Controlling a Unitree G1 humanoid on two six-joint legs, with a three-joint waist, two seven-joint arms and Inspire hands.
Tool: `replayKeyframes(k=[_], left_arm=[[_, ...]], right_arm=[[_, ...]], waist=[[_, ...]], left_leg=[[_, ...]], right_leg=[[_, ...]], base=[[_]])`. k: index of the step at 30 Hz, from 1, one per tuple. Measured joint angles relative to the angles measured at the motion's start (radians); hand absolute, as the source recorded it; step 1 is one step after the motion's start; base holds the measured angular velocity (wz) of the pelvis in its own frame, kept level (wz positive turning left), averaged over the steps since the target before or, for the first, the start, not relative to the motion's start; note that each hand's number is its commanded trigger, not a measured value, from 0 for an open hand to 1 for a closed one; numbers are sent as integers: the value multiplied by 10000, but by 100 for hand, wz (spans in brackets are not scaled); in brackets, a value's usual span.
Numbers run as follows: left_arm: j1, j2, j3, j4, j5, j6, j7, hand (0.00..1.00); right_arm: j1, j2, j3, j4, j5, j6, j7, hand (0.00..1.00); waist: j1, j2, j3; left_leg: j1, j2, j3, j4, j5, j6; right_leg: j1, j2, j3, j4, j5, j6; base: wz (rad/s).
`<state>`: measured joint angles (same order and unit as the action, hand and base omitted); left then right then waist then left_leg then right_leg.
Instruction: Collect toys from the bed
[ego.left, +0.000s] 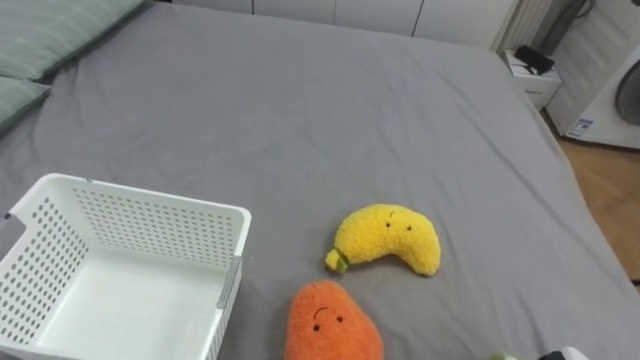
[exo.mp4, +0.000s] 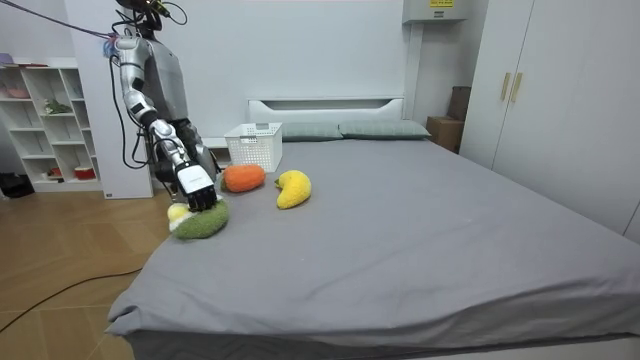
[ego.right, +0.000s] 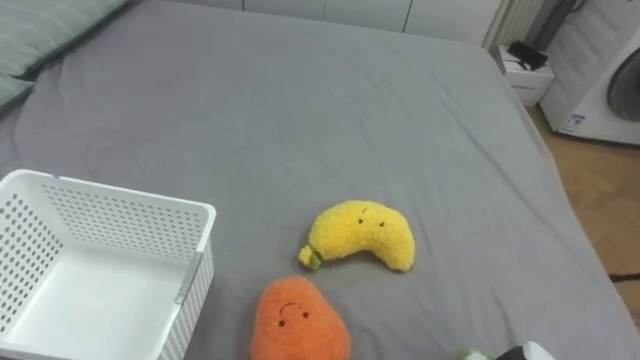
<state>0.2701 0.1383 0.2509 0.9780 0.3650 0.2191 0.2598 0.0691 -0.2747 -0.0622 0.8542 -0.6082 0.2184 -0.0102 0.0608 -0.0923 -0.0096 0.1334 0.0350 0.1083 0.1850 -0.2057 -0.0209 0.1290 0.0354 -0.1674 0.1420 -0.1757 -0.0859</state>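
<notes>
- Room view: the robot stands on the wooden floor at the side of the bed, near its head end on the room view's left, with its right arm reaching down to the mattress edge.
- The right hand rests on top of a green and pale yellow plush toy lying at the very edge of the bed. I cannot tell whether its fingers are closed on the toy or just lying against it.
- Seen from the head camera, an orange plush toy lies on the grey cover close in front of the robot, face up.
- A yellow banana-shaped plush toy lies just beyond it and slightly to the right, near it but apart from it.
- A white perforated basket stands upright on the bed to the robot's left, just beside the orange toy.
- Green pillows lie at the head of the bed, far left.
- A white appliance stands on the floor past the bed's far right corner.
</notes>
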Motion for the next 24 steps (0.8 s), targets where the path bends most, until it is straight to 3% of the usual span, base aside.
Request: replayKeyframes(k=[5,10,14,15,18,21,24], left_arm=[[-7,8,17,-191,4,-4,-1,0],[-121,21,17,-146,-23,-86,1,0],[-71,12,20,-195,-24,-192,62,0],[-73,15,18,-192,-24,-226,115,0],[-36,25,0,-193,-47,-311,139,0],[-54,17,-7,-119,-209,-378,140,0],[-250,-2,-2,47,-387,-420,140,0]], right_arm=[[98,78,-39,-825,-26,29,262,100],[247,86,-39,-3683,0,-4,557,100],[496,87,-58,-6557,-187,-21,802,100],[442,84,-102,-7150,-215,-73,796,100],[134,33,-112,-8060,-259,-55,944,100],[20,18,-113,-9361,-26,11,1341,100],[-322,18,-71,-10389,580,8,1728,100]], waist=[[-18,81,9],[-131,98,65],[-319,93,63],[-321,72,44],[-302,-130,159],[-265,-226,142],[-193,-179,132]], left_leg=[[4,10,45,-89,-4,7],[-8,15,255,-170,-2,10],[-58,7,291,-183,10,25],[-56,7,286,-188,10,25],[-74,6,310,-206,10,24],[-189,1,356,-209,9,26],[-261,5,464,-209,9,26]], right_leg=[[-88,3,51,127,-9,0],[-277,4,256,288,-8,-5],[-411,4,292,298,-11,-1],[-405,4,292,322,-10,-2],[-434,11,311,284,-10,-2],[-491,8,333,274,-5,11],[-618,14,434,298,13,29]], base=[[-6],[-13],[-2],[0],[0],[-2],[-9]])
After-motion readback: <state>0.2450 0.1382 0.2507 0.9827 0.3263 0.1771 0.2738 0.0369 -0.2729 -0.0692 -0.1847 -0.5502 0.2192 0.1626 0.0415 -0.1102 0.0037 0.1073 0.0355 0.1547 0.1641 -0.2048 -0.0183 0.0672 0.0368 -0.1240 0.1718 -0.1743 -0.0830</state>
